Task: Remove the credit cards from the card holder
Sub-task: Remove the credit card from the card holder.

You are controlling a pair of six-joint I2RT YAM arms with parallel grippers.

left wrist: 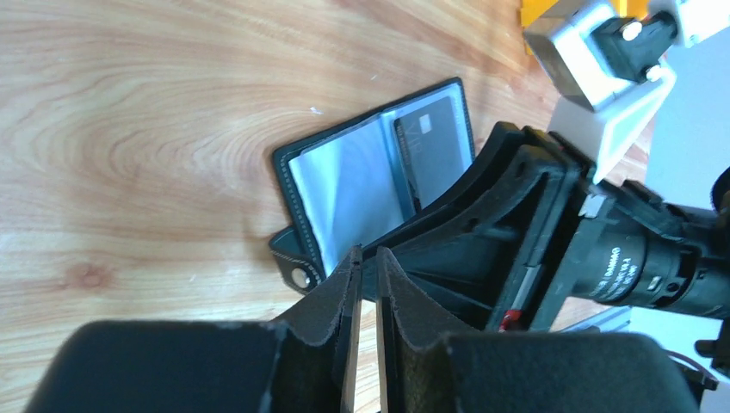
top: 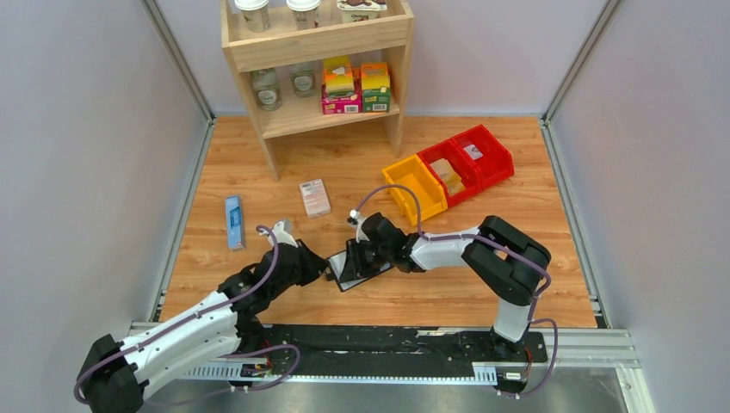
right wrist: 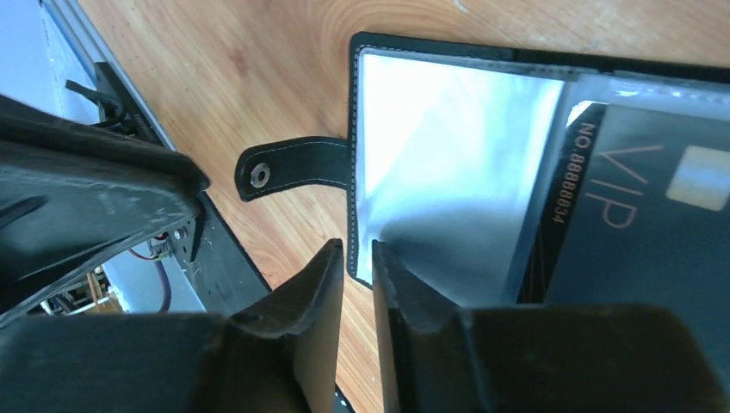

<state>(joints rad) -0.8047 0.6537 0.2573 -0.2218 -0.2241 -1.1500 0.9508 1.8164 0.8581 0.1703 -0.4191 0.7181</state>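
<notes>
The black card holder (top: 355, 267) lies open on the wood table between the two arms. Its clear pocket lining (right wrist: 448, 155) faces up and its snap tab (right wrist: 293, 168) sticks out sideways. A dark credit card (right wrist: 637, 224) printed "VIP" sits in a pocket, and it also shows in the left wrist view (left wrist: 435, 142). My right gripper (right wrist: 357, 249) hovers over the holder's near corner, jaws almost together with the holder's edge showing between them. My left gripper (left wrist: 368, 254) is at the holder's tab edge (left wrist: 297, 271), jaws almost together and empty. Other cards are hidden.
A pink-and-white box (top: 315, 197) and a narrow blue box (top: 233, 222) lie to the left on the table. Yellow and red bins (top: 448, 172) stand at the back right. A wooden shelf (top: 314, 60) with jars and cartons stands at the back.
</notes>
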